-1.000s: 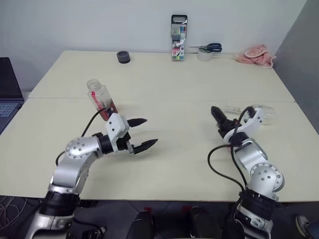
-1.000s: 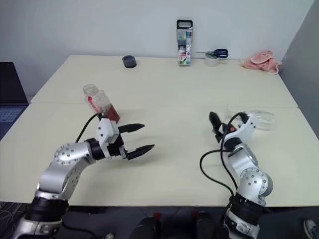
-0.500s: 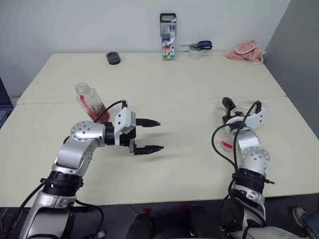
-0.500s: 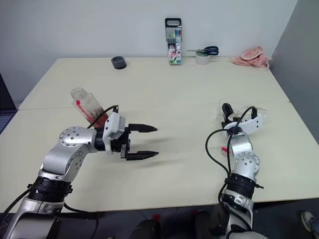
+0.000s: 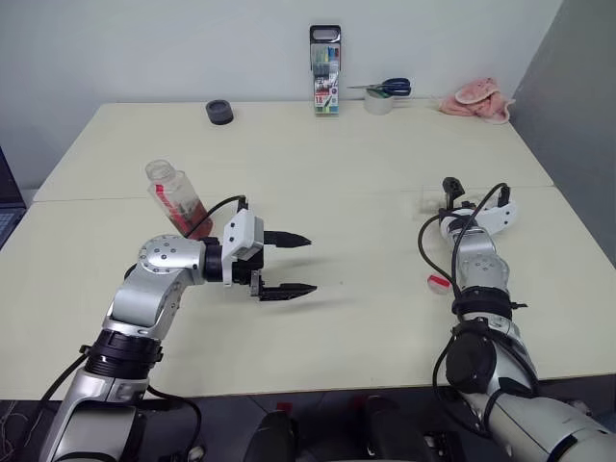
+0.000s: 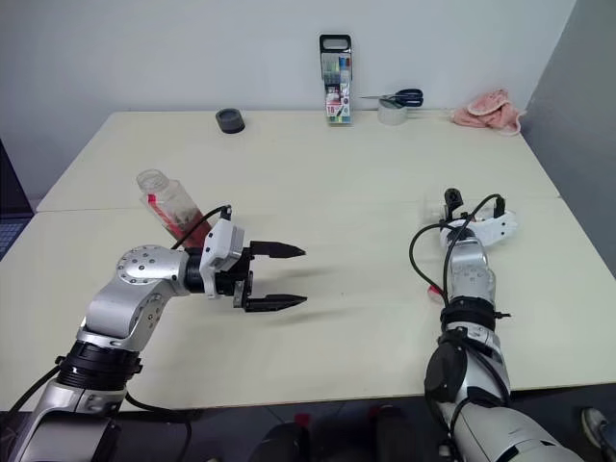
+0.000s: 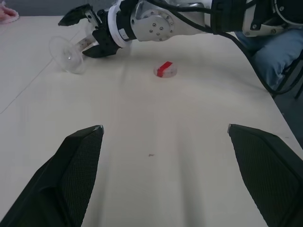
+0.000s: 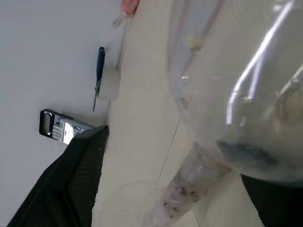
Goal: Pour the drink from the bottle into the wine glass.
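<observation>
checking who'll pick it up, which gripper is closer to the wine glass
Right. The right gripper is at the wine glass, which lies on its side at the table's right. The left gripper hangs far off, near the bottle.

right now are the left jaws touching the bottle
Apart. In the left eye view the left gripper has its jaws open over bare table, clear of the bottle behind its wrist.
</observation>
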Controlling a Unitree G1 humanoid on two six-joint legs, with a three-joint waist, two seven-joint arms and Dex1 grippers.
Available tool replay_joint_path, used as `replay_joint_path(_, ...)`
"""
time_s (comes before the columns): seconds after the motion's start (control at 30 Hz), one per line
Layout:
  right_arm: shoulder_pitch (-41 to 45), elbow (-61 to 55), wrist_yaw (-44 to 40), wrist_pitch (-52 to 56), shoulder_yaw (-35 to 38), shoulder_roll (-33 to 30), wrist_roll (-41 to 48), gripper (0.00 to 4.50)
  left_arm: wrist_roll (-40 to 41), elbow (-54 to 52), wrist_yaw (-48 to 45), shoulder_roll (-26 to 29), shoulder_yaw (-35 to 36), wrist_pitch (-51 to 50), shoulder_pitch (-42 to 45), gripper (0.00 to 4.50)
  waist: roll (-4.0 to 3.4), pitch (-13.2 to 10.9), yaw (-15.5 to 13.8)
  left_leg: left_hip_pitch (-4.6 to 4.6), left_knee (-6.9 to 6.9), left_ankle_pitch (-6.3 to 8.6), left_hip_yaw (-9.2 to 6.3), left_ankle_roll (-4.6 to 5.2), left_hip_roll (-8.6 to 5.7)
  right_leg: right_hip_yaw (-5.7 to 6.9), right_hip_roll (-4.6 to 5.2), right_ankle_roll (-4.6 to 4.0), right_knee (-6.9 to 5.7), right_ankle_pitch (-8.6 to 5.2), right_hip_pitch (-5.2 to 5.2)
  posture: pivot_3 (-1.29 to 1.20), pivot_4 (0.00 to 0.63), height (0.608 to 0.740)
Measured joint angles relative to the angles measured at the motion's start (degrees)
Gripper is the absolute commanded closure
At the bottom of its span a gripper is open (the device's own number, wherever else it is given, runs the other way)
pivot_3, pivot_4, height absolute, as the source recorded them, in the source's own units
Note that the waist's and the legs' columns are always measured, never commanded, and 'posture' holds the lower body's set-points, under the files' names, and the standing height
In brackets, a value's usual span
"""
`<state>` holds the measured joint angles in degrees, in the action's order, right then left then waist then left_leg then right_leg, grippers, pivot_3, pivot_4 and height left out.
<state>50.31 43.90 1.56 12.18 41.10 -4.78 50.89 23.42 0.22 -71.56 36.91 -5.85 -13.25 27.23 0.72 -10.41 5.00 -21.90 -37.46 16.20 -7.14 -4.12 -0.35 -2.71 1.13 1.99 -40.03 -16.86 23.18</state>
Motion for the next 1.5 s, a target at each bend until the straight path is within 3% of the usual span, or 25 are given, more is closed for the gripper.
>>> replay_joint_path(0.23,1.3,2.9,-1.9,-0.5,0.7,-0.4,0.5,3.78,-1.3,2.4,3.6,-1.2,0.7,0.9,1.2,0.0,0.01,0.0,0.0,0.04,-0.03,0.0,0.0,0.0,0.02,0.0,0.0,0.0,-0.01,0.0,-0.05,0.0,0.15,0.74)
replay_joint_path(0.3,1.5,2.5,-2.7,-0.1,0.5,-0.4,0.6,4.27,-1.4,2.4,3.7,-1.3,0.7,1.2,1.2,0.0,0.01,0.0,0.0,0.04,-0.08,0.0,-0.01,0.0,0.01,0.01,0.0,0.0,-0.02,0.0,-0.06,0.0,0.15,0.74)
replay_joint_path(0.43,-2.0,-3.9,-3.1,2.3,-4.1,-0.4,-2.1,4.26,-1.7,2.5,4.7,-1.4,0.8,1.3,1.2,0.0,-0.01,0.0,0.0,-0.01,-0.04,0.0,-0.06,0.0,0.0,0.02,0.0,0.0,-0.03,0.0,-0.01,0.0,0.15,0.74)
replay_joint_path(0.5,-7.3,-11.9,-5.3,3.1,-13.0,-1.2,-8.9,4.26,-1.8,2.5,5.5,-1.4,1.5,1.2,0.7,0.0,-0.03,0.1,0.0,-0.01,0.06,0.0,-0.07,0.0,-0.01,0.02,0.01,0.0,-0.01,0.0,0.03,0.0,0.15,0.74)
replay_joint_path(0.6,-18.7,-24.6,-11.5,-3.0,-36.1,-7.9,-31.0,4.26,-2.1,2.6,7.4,-1.0,2.8,1.0,-1.3,0.0,-0.07,0.1,0.0,0.03,0.17,-0.01,-0.09,-0.02,-0.04,0.03,0.01,0.02,0.07,-0.01,0.05,0.0,0.15,0.74)
replay_joint_path(0.67,-21.7,-26.4,-12.4,-7.2,-42.6,-9.7,-39.1,4.26,-2.2,2.6,8.0,-1.0,2.9,0.8,-2.3,0.0,-0.05,0.1,0.0,0.04,0.17,-0.01,-0.07,-0.02,-0.02,0.03,0.02,0.01,0.07,-0.01,0.03,0.0,0.15,0.74)
replay_joint_path(0.8,-24.5,-27.9,-12.6,-11.3,-44.6,-9.5,-45.2,4.26,-2.3,2.3,9.8,-1.0,3.0,0.0,-3.6,0.0,0.12,0.2,-0.1,0.16,0.16,-0.01,-0.1,-0.02,0.05,0.07,-0.02,0.01,0.06,-0.01,-0.07,0.0,0.15,0.74)
replay_joint_path(1.07,-21.4,-23.8,-15.3,-13.5,-44.5,-7.5,-46.9,4.26,-1.5,-3.6,14.7,0.3,6.7,-5.1,-8.6,0.0,0.34,0.4,0.2,0.45,0.34,-0.01,0.1,-0.02,0.18,-0.03,-0.05,0.01,0.06,-0.01,-0.13,0.0,0.15,0.74)
replay_joint_path(1.3,-13.1,-18.2,-24.4,-11.9,-48.7,1.9,-45.2,4.26,0.6,-11.2,19.6,2.5,12.9,-10.9,-16.2,0.0,0.18,0.3,0.7,0.4,0.46,-0.02,0.11,-0.03,0.27,0.04,-0.07,-0.05,0.04,-0.01,0.01,0.0,0.15,0.74)
replay_joint_path(1.5,-6.5,-7.3,-28.2,-15.1,-51.5,5.4,-47.1,4.26,1.2,-13.3,22.4,3.9,17.9,-12.6,-21.0,0.0,0.2,0.3,-0.6,0.25,0.38,-0.02,-0.03,-0.04,0.0,0.09,0.15,-0.06,0.13,-0.01,-0.02,0.0,0.15,0.74)
